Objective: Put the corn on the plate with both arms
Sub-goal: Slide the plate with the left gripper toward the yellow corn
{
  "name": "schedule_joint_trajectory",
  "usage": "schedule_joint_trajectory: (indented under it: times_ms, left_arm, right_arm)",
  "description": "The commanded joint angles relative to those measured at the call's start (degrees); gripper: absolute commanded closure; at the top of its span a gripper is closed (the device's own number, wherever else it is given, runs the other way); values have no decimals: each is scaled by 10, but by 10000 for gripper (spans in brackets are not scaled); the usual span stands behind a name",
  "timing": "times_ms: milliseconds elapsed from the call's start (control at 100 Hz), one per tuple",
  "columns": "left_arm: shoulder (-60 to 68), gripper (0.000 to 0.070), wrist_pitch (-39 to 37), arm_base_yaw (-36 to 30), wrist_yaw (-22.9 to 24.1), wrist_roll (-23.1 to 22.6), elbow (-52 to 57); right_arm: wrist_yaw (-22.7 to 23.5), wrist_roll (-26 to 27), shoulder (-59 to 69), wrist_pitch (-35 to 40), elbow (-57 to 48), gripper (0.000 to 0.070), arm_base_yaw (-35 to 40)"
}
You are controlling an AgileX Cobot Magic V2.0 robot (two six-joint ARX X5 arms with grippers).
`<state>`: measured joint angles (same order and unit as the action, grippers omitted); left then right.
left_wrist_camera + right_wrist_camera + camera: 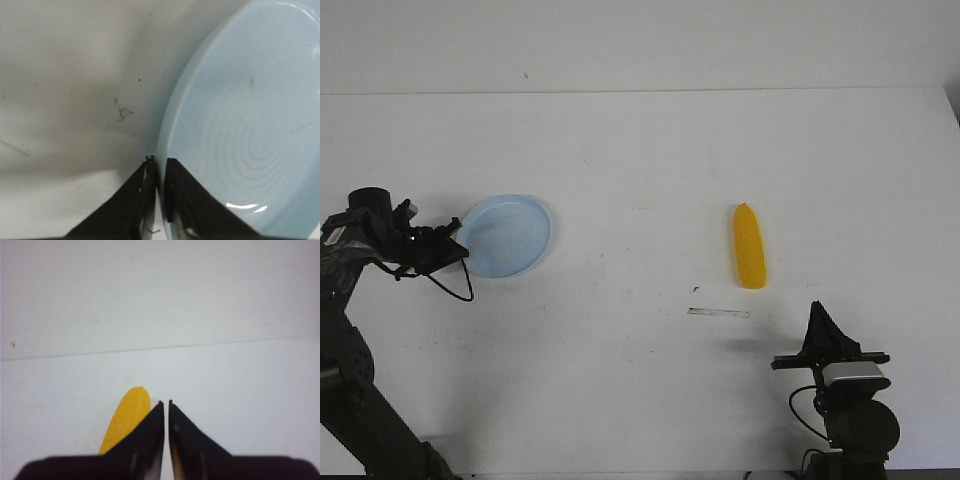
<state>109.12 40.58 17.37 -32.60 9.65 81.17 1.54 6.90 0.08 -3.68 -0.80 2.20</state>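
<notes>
Right gripper (817, 312) nearest, fingers pressed together, short of the corn (750, 246).
Left gripper (458, 243) seemingly pinches the pale blue plate (510, 235) rim (corn lies well apart on the table (640, 160)).

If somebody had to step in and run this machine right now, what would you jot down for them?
Left gripper: fingers pinched on the near-left rim of the small round pale blue plastic plate, which sits on the white table at the left.
Right gripper: fingers nearly together, holding nothing, parked near the table's front right edge.
The bumpy bright yellow corn cob lies flat on the table right of centre, tapered end pointing away, just beyond the right gripper.
Done: plate gripped.
Left: right arm must open, pick up the corn and set it on the plate.
</notes>
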Motion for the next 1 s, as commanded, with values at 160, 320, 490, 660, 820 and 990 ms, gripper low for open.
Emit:
schedule_joint_trajectory:
  times_ms: [160,320,490,660,820,990]
  left_arm:
    - [-3,700,2,-21,-11,3,7]
    - [-12,700,4,-65,-11,3,7]
    - [-13,700,-2,-146,-11,3,7]
    - [-13,700,-23,-241,-8,21,7]
    - [-13,700,-69,-315,-2,77,7]
    - [-13,700,-100,-378,44,122,7]
  right_arm:
    - [0,5,0,-6,1,685,0]
    - [0,5,0,-6,1,685,0]
    - [0,5,0,-6,1,685,0]
    - [0,5,0,-6,1,685,0]
    - [0,5,0,-6,1,685,0]
    - [0,5,0,-6,1,685,0]
